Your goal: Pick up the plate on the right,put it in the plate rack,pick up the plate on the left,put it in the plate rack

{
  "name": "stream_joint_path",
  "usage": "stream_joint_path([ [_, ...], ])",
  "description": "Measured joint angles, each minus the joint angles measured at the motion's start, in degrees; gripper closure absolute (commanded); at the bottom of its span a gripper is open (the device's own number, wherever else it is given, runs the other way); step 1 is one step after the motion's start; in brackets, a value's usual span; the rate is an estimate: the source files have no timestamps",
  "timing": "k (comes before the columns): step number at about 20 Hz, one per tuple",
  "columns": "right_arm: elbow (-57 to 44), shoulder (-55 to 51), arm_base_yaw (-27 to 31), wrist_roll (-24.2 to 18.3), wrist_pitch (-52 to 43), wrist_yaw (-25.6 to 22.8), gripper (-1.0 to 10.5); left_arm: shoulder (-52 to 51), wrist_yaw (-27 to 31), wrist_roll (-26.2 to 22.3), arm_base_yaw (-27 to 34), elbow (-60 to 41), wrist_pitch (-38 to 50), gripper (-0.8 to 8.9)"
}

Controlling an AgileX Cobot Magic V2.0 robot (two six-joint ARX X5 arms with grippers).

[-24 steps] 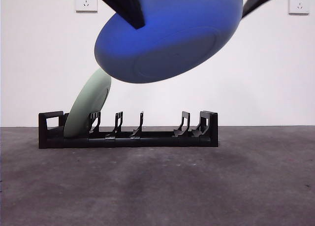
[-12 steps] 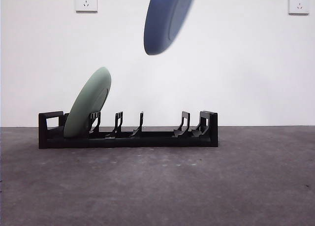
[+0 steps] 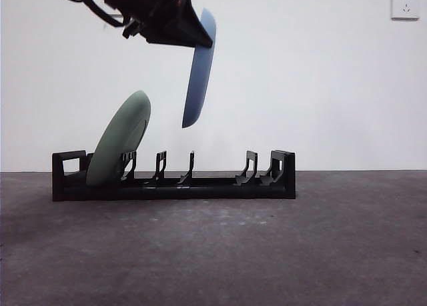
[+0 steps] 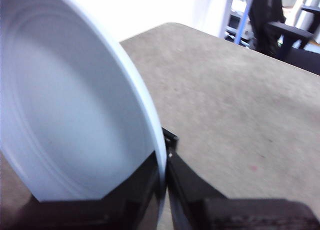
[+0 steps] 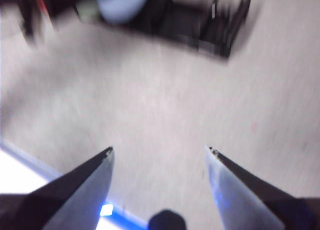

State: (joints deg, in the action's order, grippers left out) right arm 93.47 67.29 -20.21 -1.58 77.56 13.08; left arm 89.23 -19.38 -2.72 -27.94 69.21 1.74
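Note:
A blue plate [image 3: 198, 69] hangs on edge, nearly upright, above the middle slots of the black plate rack [image 3: 173, 179]. My left gripper [image 3: 175, 23] comes in from the top left and is shut on the plate's upper rim; its wrist view shows the pale blue plate [image 4: 70, 115] pinched between the black jaws. A pale green plate [image 3: 121, 146] leans in the rack's left end slot. My right gripper [image 5: 159, 152] is open over bare table, and its blurred view shows the blue plate [image 5: 120, 2] and the rack [image 5: 200, 24] farther off.
The rack stands near the table's far edge against a white wall with a socket [image 3: 405, 4] at the upper right. Grey tabletop [image 3: 267, 253] stretches in front of the rack and to its right.
The blue plate turned from tilted flat to on edge and came down and slightly left toward the rack. The left arm dropped into the front view. The other arm's tip left the top right corner.

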Motion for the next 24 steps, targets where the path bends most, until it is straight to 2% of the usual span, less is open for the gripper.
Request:
stream_joint_path([
  [4, -11.47, -4.42, -0.02, 0.07, -2.8, 0.15, 6.4, 1.77, -1.03, 0.07, 2.34, 0.02, 1.18, 8.22],
  [8, -18.49, -6.36, -0.02, 0.94, -6.21, 1.11, 6.4, 5.49, -1.38, 0.02, 3.93, 0.02, 1.38, 8.22],
  [19, -19.56, -6.73, -0.02, 1.16, -8.83, 2.36, 6.4, 12.33, -1.25, -2.03, 4.96, 0.02, 2.05, 8.22],
  [24, -19.56, -6.73, -0.02, 1.18, -8.81, 2.36, 6.4, 13.0, 0.96, -2.91, 5.03, 0.11, 2.25, 8.21],
])
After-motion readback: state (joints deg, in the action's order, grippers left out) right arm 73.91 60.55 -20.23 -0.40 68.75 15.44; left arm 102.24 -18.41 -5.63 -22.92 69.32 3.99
